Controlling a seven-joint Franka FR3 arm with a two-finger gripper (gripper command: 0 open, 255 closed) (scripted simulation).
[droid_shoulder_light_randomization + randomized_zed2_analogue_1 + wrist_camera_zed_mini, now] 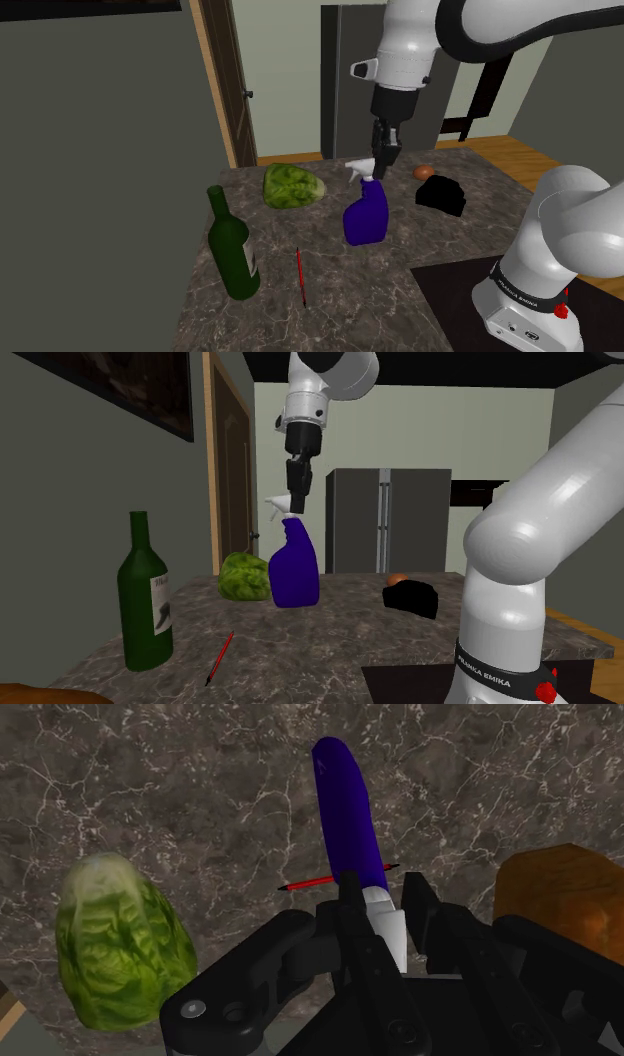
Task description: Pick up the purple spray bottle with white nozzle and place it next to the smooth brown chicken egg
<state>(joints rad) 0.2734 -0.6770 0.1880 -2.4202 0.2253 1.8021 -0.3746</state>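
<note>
In the shoulder view the purple spray bottle [367, 212] is upright at mid-frame over the dark marbled tabletop [350, 300]. The gripper [385, 152] is straight above it, pinching its white top. I cannot tell whether the base rests on the stone. Neither it nor the green wine bottle [232, 247] at lower left shows any contents. The brown egg [424, 172] lies to the right near the far edge, just beside a black object [441, 194]. A lettuce [292, 186] sits just left and a red pen [300, 276] lies in front. In the second exterior view bare tabletop separates spray bottle and egg. In the wrist view the black fingers [350, 909] clasp the white neck, with the purple body extending beyond them over the pen.
</note>
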